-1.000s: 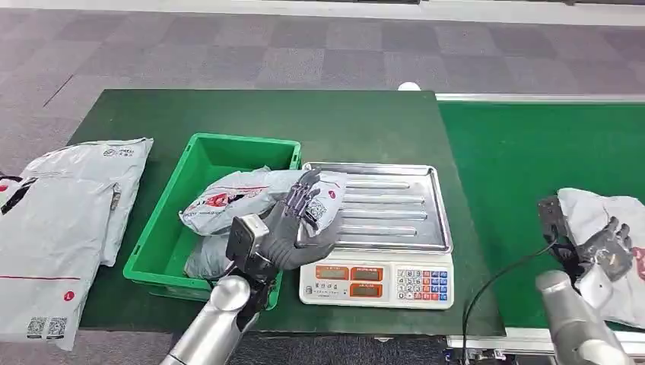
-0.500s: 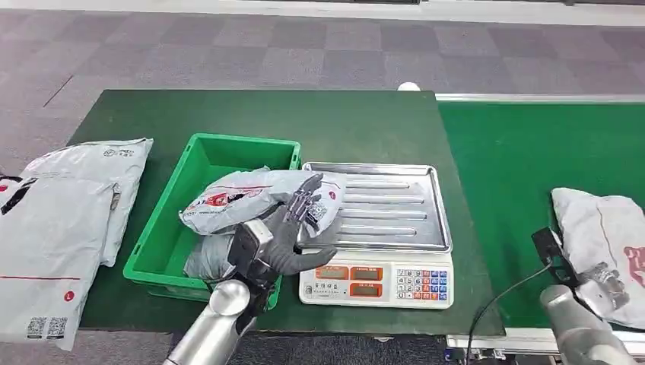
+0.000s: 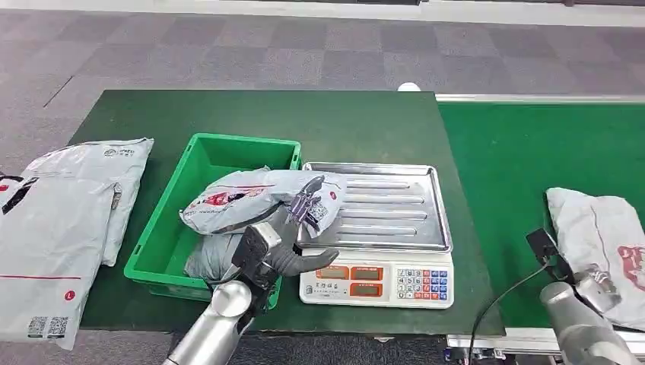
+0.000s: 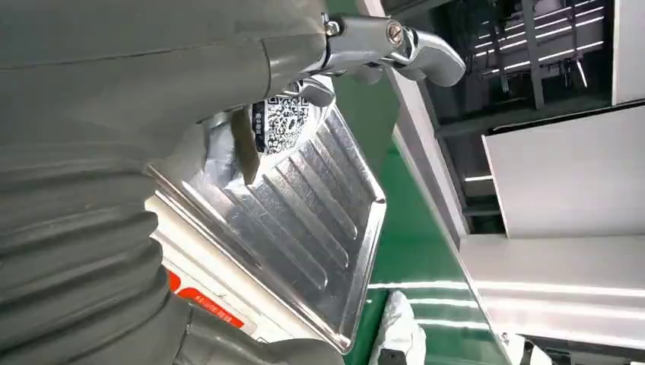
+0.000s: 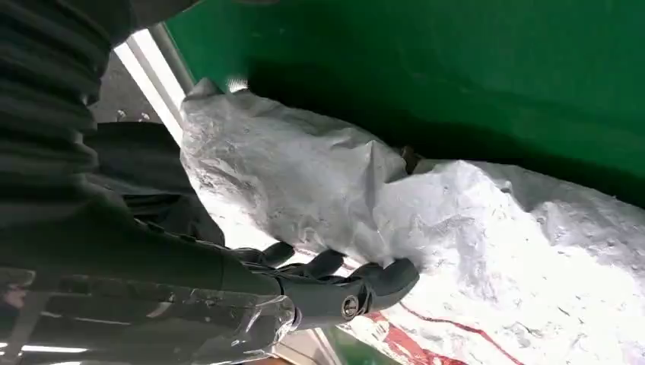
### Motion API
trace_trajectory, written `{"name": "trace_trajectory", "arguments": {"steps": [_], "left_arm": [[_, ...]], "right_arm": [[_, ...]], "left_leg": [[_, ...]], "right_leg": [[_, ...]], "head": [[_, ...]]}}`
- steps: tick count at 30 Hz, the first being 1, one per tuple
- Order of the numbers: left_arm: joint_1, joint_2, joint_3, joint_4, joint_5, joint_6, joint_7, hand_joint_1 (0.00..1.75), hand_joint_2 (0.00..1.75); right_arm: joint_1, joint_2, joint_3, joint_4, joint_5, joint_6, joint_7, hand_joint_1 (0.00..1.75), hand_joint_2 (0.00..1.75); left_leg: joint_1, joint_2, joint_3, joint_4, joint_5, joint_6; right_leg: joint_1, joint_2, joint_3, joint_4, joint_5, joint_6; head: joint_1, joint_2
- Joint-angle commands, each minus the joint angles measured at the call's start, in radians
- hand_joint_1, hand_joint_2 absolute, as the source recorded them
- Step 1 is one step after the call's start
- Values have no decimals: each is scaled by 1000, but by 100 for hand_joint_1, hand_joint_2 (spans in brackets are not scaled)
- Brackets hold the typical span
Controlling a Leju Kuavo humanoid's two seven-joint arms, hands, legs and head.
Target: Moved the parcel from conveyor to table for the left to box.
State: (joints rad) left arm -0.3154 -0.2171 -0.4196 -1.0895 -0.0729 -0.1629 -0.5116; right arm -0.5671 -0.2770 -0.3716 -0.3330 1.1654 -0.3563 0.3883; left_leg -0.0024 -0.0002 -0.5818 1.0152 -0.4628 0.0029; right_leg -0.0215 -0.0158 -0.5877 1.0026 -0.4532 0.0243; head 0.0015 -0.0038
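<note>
A white parcel with red print lies across the green box and the edge of the scale's steel tray. My left hand is open just in front of it, its fingertips at the parcel's QR label. On the green conveyor at the right lies another white parcel. My right hand is at that parcel's near edge. Its dark fingers lie spread against the wrinkled parcel, not closed on it.
A grey parcel lies in the box under the white one. The scale shows its display and keypad toward me. Large white bags cover the left end of the dark green table. A black cable runs by my right arm.
My left hand has barely moved and is still at the parcel on the box. My right hand has slid from the top of the conveyor parcel down to its near edge.
</note>
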Motion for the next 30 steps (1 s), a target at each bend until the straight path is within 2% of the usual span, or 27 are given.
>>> {"name": "trace_trajectory", "arguments": {"steps": [1,20,21,22,30], "left_arm": [[-28,38,-44,42,-5,4,5,0,175],[-26,38,-30,35,-14,3,5,0,175],[-25,36,-26,34,-13,0,4,0,175],[-23,35,-21,33,-17,-2,4,0,175],[-22,34,-15,33,-22,-3,2,0,175]], "right_arm": [[-38,16,-46,59,-1,6,-3,0,175],[-55,36,-38,57,24,24,-33,3,175],[-56,37,-46,57,25,19,-42,26,175],[-59,40,-56,56,31,8,-56,175,175],[-75,55,-87,49,26,4,-111,175,175]], "left_leg": [[1,2,1,-1,0,-1],[1,3,1,-1,0,-1],[1,3,1,-2,0,-1],[1,3,1,-1,0,-1],[1,4,1,-2,0,-1]], "right_leg": [[1,3,1,-1,1,-2],[1,4,0,-2,1,-2],[1,5,0,-2,2,-2],[1,4,0,-1,1,-2],[1,5,0,-2,2,-2]], "head": [[0,0],[0,0],[0,0],[0,0],[0,0]]}}
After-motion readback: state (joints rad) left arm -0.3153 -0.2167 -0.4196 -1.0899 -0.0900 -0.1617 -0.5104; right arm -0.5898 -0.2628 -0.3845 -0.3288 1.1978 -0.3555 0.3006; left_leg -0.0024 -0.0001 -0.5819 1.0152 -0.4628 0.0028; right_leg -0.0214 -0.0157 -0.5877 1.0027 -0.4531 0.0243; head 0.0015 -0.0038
